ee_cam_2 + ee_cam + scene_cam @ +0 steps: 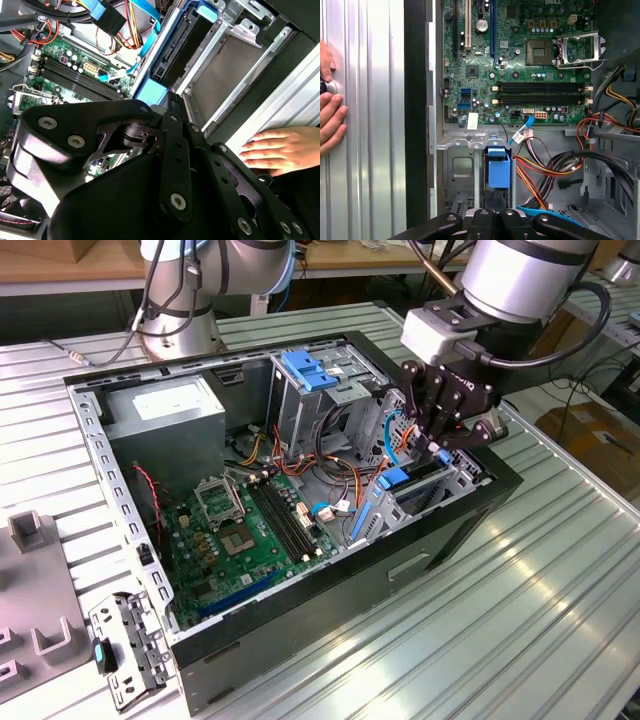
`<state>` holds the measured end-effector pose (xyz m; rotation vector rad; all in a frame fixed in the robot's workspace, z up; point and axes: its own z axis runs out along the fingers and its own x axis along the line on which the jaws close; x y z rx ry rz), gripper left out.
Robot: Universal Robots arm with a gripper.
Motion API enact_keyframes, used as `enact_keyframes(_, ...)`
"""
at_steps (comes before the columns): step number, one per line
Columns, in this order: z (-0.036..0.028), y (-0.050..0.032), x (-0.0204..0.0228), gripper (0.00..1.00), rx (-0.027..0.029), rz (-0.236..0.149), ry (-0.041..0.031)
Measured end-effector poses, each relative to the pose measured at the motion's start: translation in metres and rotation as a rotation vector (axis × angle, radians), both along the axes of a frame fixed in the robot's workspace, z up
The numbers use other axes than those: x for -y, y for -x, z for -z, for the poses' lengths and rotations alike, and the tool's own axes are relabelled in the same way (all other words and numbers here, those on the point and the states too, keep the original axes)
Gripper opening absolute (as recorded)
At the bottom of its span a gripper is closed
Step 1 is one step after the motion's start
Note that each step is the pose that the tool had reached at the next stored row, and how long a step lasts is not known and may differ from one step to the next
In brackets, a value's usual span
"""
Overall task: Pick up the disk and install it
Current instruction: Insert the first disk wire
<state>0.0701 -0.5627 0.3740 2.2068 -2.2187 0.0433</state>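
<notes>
A ribbed metal tabletop (500,630) carries an open black computer case (330,595) lying on its side, its inside facing up. The robot arm (520,275) reaches down over the corner of the case at the exterior view's right. Inside lie a green motherboard (250,530), a grey power supply (165,410) at the far corner, and a metal drive cage (310,375) with a blue plastic top. The disk (418,478) stands on edge in the drive bay beneath the arm (its blue rail (499,172) is plain in the first wrist view). The gripper (437,447) sits at the disk's upper end, fingers drawn together with nothing seen between them. A person's hand (280,150) rests on the tabletop just beside the case.
</notes>
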Motion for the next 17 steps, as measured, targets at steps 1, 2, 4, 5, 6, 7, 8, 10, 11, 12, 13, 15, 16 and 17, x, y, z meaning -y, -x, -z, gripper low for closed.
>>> enact_keyframes(1, 0.0, -0.0007, 0.0, 0.11, 0.0, 0.0, 0.0002)
enact_keyframes(2, 0.0, -0.0013, 0.0, 0.11, 0.0, 0.0, 0.0003)
enact_keyframes(4, 0.0, -0.0026, 0.0, 0.11, 0.0, 0.0, 0.0007)
enact_keyframes(5, 0.0, -0.0034, 0.0, 0.11, 0.0, 0.0, 0.001)
enact_keyframes(6, 0.0, -0.0042, 0.0, 0.11, 0.0, 0.0, 0.0013)
enact_keyframes(7, 0.0, -0.0049, 0.0, 0.11, 0.0, 0.0, 0.0016)
enact_keyframes(8, 0.0, -0.0057, 0.0, 0.11, 0.0, 0.0, 0.002)
enact_keyframes(10, 0.0, -0.0074, 0.0, 0.11, 0.0, 0.0, 0.0027)
enact_keyframes(11, 0.0, -0.0082, 0.0, 0.11, 0.0, 0.0, 0.0033)
enact_keyframes(12, 0.0, -0.0088, 0.0, 0.11, 0.0, 0.0, 0.0032)
enact_keyframes(13, 0.0, -0.0088, 0.0, 0.11, -0.0001, 0.0, 0.0032)
enact_keyframes(15, 0.0001, -0.01, 0.0, 0.11, 0.0, -0.015, 0.0032)
enact_keyframes(16, 0.0001, -0.0105, 0.0, 0.11, 0.0, -0.023, 0.0032)
enact_keyframes(17, 0.0, -0.0111, 0.0, 0.11, -0.0001, -0.029, 0.0033)
